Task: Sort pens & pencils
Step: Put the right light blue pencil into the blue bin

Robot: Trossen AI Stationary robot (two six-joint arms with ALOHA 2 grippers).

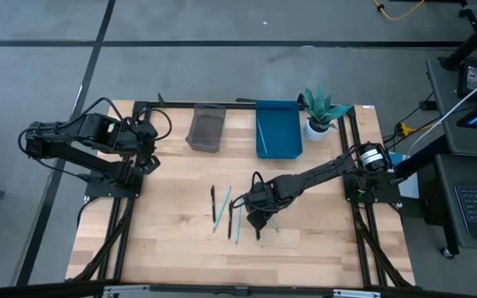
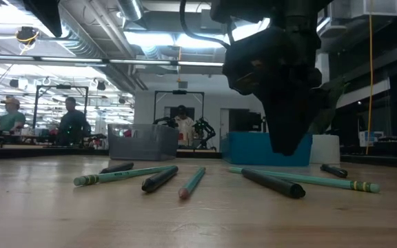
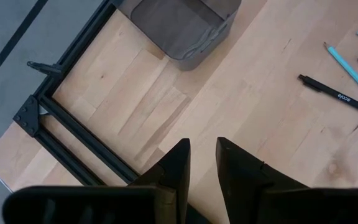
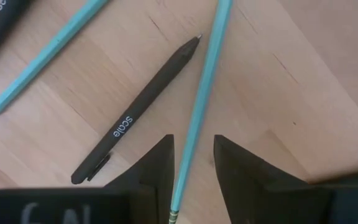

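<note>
Several teal pencils and black pens lie flat on the wooden table (image 1: 172, 240) near its middle. In the right wrist view a teal pencil (image 4: 199, 106) runs between the fingers of my open right gripper (image 4: 194, 165), beside a black pen (image 4: 135, 112). The low view shows my right gripper (image 2: 288, 141) pointing down a little above the table, clear of the pencil (image 2: 309, 179) and the pen (image 2: 274, 183). My left gripper (image 3: 202, 163) hovers open over the table's left edge, holding nothing.
A grey bin (image 1: 206, 128) and a blue bin (image 1: 278, 129) stand at the far edge, with a potted plant (image 1: 321, 112) to their right. More pens and pencils (image 1: 222, 211) lie left of my right gripper (image 1: 256, 222). Bare wood lies toward the near edge.
</note>
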